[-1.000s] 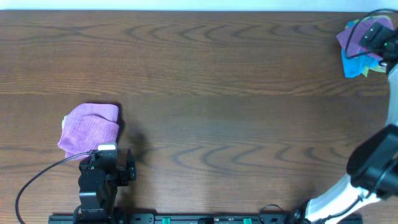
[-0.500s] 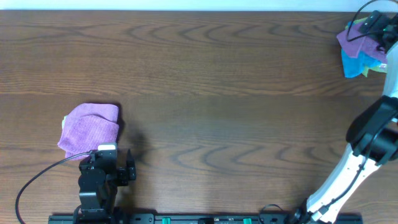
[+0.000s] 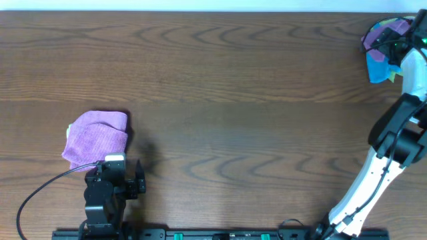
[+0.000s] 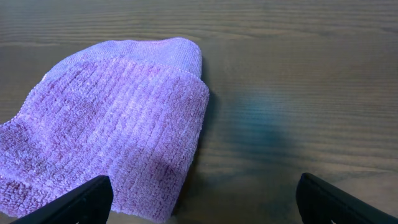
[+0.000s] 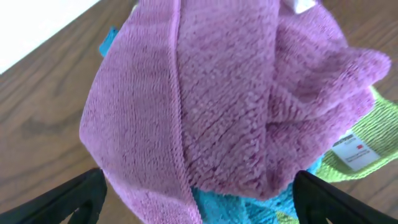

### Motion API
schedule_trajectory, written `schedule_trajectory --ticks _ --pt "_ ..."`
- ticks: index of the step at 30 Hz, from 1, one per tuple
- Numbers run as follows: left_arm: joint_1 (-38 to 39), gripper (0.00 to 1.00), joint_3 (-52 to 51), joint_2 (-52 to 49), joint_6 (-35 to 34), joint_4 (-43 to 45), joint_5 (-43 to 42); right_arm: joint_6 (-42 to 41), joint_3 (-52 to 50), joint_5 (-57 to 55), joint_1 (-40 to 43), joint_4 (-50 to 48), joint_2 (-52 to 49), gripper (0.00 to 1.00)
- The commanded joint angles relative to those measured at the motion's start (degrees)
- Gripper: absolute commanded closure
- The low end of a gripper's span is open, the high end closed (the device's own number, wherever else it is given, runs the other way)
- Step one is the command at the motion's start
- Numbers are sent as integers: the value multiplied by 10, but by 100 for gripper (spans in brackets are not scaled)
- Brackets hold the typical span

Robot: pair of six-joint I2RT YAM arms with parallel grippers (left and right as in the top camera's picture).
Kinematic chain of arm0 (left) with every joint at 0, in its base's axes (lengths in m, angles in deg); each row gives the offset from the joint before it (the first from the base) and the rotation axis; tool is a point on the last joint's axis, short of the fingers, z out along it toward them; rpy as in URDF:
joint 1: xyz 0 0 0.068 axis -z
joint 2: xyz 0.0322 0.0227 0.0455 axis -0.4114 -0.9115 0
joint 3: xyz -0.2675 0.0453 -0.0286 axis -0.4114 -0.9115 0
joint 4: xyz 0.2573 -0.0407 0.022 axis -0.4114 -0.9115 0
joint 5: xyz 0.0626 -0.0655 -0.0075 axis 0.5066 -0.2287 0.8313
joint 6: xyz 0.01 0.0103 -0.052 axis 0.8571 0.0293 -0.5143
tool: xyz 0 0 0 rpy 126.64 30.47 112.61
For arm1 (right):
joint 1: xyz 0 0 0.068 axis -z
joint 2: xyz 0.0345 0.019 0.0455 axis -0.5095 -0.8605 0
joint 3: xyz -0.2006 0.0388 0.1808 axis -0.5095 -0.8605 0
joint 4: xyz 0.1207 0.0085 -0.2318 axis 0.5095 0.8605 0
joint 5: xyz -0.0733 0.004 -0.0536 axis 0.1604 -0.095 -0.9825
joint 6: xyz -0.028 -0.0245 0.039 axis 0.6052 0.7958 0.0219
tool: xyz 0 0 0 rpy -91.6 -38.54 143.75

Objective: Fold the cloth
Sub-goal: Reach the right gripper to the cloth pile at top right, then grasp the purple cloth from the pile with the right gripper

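Observation:
A folded light purple cloth [image 3: 97, 137] lies at the table's front left and fills the left of the left wrist view [image 4: 106, 124]. My left gripper [image 3: 113, 181] is open and empty just in front of it, fingertips [image 4: 81, 202] wide apart. At the far right corner lies a pile of cloths with a crumpled purple-pink one [image 3: 383, 37] on top, over a blue one [image 3: 377, 69] and a green one [image 5: 367, 155]. My right gripper [image 3: 408, 40] hovers open over the pile, and the purple-pink cloth [image 5: 230, 99] lies between its spread fingertips [image 5: 339, 199].
The brown wood table [image 3: 240, 107] stretches between the two cloth spots. A black cable [image 3: 40, 190] loops beside the left arm. The right arm's white links [image 3: 380, 180] stand along the right edge. A white label [image 5: 351, 149] shows on the green cloth.
My right gripper has moved down and slightly left over the cloth pile at the corner. The left arm and the folded purple cloth have not moved.

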Motion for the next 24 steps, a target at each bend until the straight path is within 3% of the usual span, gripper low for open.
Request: schedule_trajectory --ticks 1,12,17,24 --pt "-3 5 -5 4 4 -2 10 -7 13 -30 4 -7 -4 6" --pt "-3 5 -5 4 4 -2 10 -8 13 -40 18 -31 -20 12" --pt "-3 5 -5 4 4 -2 10 -8 13 -40 19 -43 -26 20" --pt "-3 5 -5 4 4 -2 10 -8 13 -36 19 -50 -38 15"
